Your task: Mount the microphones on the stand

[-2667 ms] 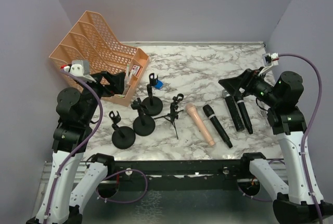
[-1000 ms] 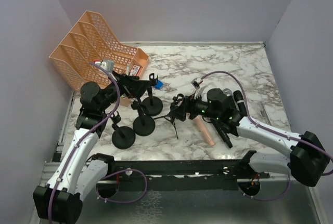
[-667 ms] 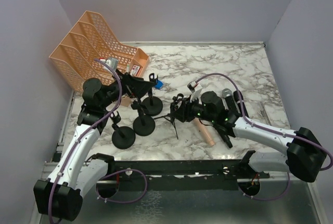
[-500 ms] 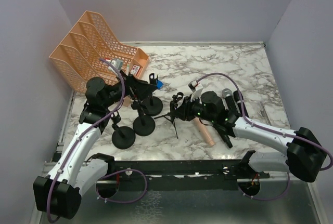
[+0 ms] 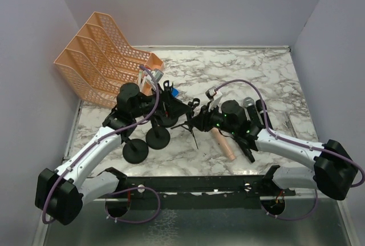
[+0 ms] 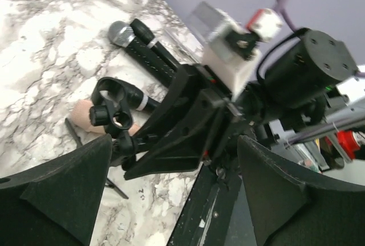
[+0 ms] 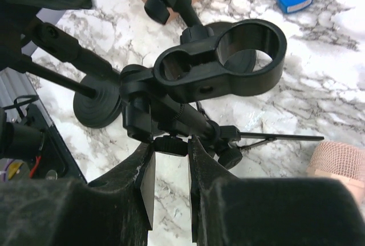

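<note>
Right wrist view: my right gripper is pinched shut on the stand, just under its clip. My left gripper gapes wide, holding nothing. I judge I'm steadying the stand, and next my left gripper must close on its head by the clip. The pink microphone lies flat just beside it, long axis near-to-far, head pointing far-left.

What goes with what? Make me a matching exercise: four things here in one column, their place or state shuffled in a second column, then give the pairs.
1. right tool
2. left tool
3. pink microphone
4. file rack

A. lying flat on the marble table
B. open, holding nothing
C. orange, at the far left corner
D. shut on the tripod stand, just under its clip

Pairs: 1-D, 2-B, 3-A, 4-C
</note>
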`<action>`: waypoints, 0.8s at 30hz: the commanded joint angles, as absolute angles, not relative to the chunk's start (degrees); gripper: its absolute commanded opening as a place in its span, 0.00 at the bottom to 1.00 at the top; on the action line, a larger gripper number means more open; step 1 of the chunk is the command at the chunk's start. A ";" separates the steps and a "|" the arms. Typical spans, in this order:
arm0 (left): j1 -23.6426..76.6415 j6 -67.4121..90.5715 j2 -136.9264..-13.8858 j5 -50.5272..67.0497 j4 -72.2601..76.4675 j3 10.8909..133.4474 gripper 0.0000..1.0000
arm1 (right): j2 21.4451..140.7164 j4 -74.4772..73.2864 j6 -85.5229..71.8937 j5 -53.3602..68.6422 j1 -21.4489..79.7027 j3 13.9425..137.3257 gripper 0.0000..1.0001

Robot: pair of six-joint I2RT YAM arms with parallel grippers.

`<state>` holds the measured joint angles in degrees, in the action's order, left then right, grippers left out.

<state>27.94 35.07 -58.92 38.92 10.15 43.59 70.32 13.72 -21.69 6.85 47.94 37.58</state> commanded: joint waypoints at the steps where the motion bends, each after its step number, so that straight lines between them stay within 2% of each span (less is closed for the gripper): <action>1: 28.04 36.99 -61.42 33.66 8.91 45.21 0.89 | 69.16 24.92 -19.64 5.71 48.14 35.04 0.01; 12: 28.66 45.81 -71.34 34.98 9.18 46.56 0.81 | 68.56 32.51 -19.10 8.00 48.16 31.04 0.01; 18: 30.08 44.29 -74.80 33.54 6.26 48.27 0.75 | 68.19 32.33 -18.89 7.60 48.16 30.27 0.01; 24: 30.96 44.03 -75.98 35.60 7.59 48.49 0.65 | 68.35 32.37 -18.84 9.04 48.16 29.72 0.01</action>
